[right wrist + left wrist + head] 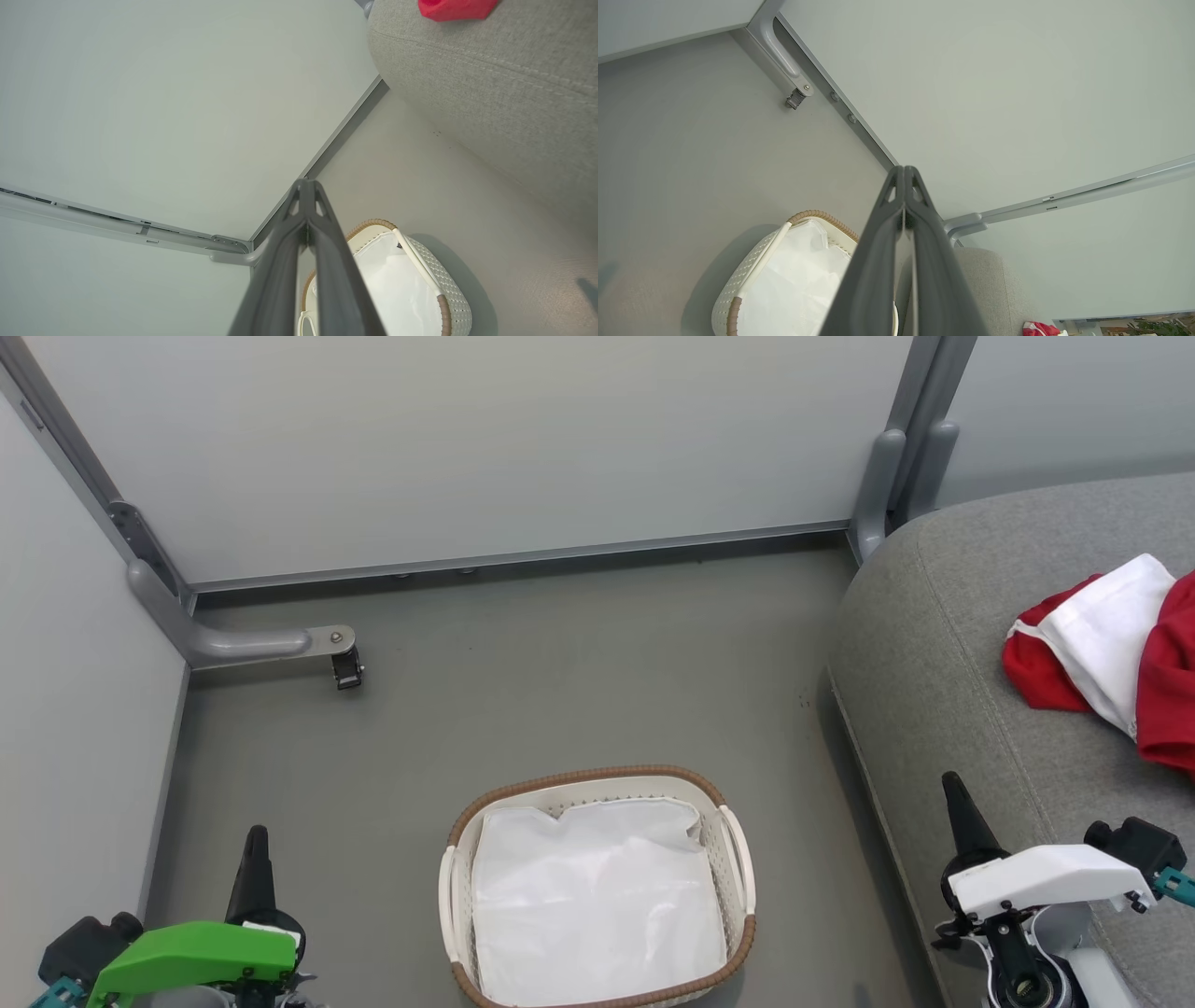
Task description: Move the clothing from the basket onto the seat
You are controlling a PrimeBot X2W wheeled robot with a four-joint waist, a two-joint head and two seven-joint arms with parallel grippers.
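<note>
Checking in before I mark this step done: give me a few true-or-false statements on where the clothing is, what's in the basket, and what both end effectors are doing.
1. The clothing lies on the seat. True.
2. The basket holds a red garment. False: only its white liner is inside.
3. The left end effector is shut and empty. True.
4. The right end effector grips the clothing. False: it is shut on nothing, apart from the clothing.
5. The basket stands on the seat. False: it stands on the floor beside the seat.
</note>
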